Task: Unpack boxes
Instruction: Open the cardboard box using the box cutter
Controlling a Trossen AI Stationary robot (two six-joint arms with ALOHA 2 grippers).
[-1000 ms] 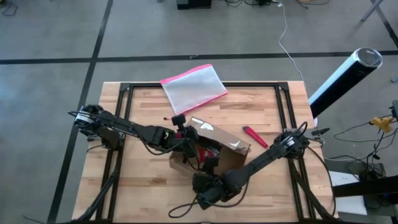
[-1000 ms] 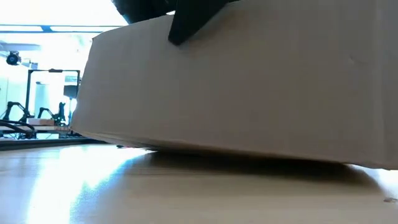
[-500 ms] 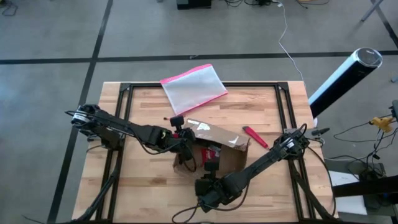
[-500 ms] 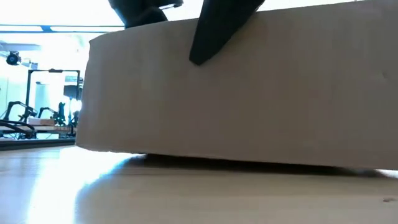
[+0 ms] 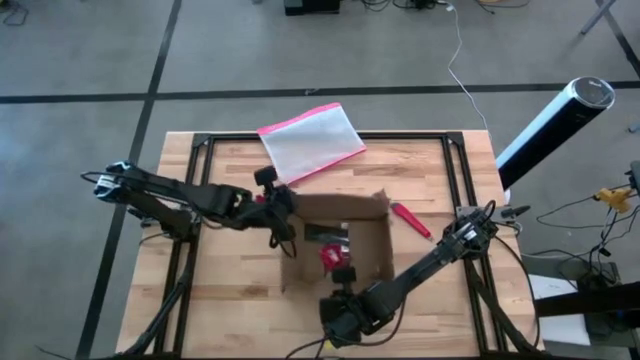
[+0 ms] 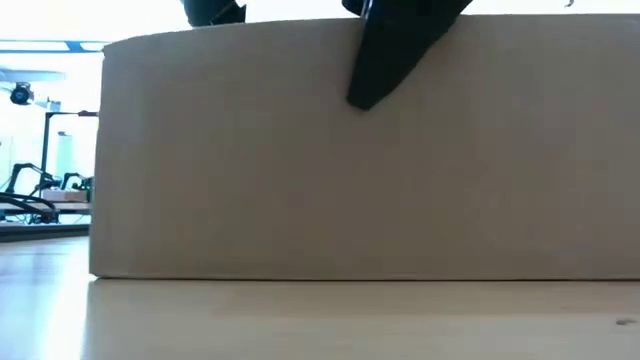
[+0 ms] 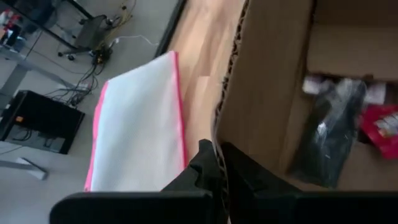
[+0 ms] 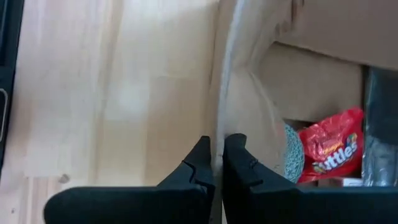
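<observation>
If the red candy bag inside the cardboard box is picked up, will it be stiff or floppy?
Probably floppy: the red candy bag looks crumpled and soft. Its glossy film may be slippery. It seems light, lying loosely in the cardboard box, whose walls the left gripper and right gripper pinch.

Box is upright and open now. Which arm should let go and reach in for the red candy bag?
Probably right. The right gripper pinches the box wall right beside the red candy bag. The left gripper clamps the far corner, with a dark packet lying between it and the bag.
</observation>
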